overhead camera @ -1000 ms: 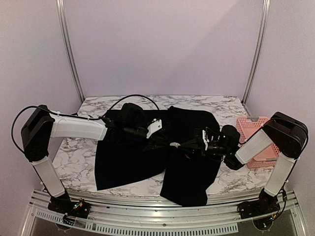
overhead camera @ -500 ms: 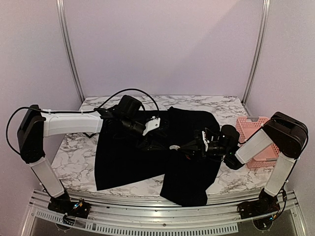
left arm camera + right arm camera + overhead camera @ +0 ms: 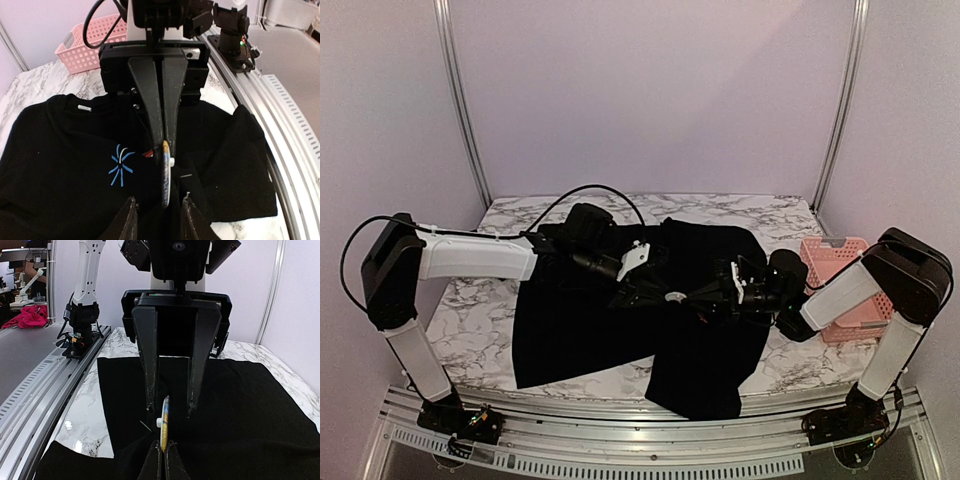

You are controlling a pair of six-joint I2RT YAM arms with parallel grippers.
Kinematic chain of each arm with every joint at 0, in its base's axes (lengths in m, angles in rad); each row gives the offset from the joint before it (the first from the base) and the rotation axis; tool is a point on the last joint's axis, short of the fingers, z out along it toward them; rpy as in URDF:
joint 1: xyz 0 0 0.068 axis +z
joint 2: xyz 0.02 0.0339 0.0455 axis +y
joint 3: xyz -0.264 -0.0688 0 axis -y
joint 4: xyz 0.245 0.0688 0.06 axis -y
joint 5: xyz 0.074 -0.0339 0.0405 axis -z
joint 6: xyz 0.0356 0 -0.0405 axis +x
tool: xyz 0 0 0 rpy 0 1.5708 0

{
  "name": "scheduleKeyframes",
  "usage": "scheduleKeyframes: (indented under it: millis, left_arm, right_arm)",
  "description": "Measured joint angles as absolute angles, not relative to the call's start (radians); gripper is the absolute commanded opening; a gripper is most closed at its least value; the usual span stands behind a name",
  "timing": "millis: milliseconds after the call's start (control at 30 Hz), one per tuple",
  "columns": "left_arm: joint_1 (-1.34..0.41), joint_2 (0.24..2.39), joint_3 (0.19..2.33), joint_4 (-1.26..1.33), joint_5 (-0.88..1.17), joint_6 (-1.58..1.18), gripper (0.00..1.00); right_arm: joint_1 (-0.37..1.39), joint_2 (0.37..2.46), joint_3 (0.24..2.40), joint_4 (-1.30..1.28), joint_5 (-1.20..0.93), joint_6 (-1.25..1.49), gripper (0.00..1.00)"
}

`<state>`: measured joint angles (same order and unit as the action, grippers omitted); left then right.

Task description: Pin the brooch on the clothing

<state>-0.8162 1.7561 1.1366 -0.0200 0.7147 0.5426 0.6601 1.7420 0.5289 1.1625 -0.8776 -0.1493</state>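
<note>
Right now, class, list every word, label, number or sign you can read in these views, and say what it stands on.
No words or numbers are readable in any view.
Light-blue starburst mark on the black T-shirt: a sign only, no letters.
White neck label at the collar: too small to read.
Brooch: seen edge-on, face hidden.

White marble-pattern table (image 3: pixel 470 300) w/ black T-shirt (image 3: pixel 580 320) spread across mid, one part drooping over near edge. Pink plastic basket (image 3: pixel 830 255) at right edge, just beside shirt.
</note>
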Motion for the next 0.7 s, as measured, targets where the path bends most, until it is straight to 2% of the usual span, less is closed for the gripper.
scheduleKeyframes:
  millis: [100,200,567,700]
  left_arm:
    - [-0.829,1.76,1.132,0.015,0.714,0.512,0.23]
    - [-0.836,1.763,1.129,0.038,0.712,0.493,0.11]
    - [-0.843,1.769,1.106,0.055,0.683,0.47,0.16]
    - [-0.843,1.769,1.097,0.059,0.672,0.46,0.1]
  right_arm:
    - [0.66,1.742,0.532,1.156,-0.877,-0.154,0.0]
    - [0.66,1.742,0.532,1.144,-0.877,-0.159,0.0]
    - [0.659,1.726,0.532,1.119,-0.871,-0.163,0.0]
    - [0.659,1.72,0.532,1.116,-0.871,-0.163,0.0]
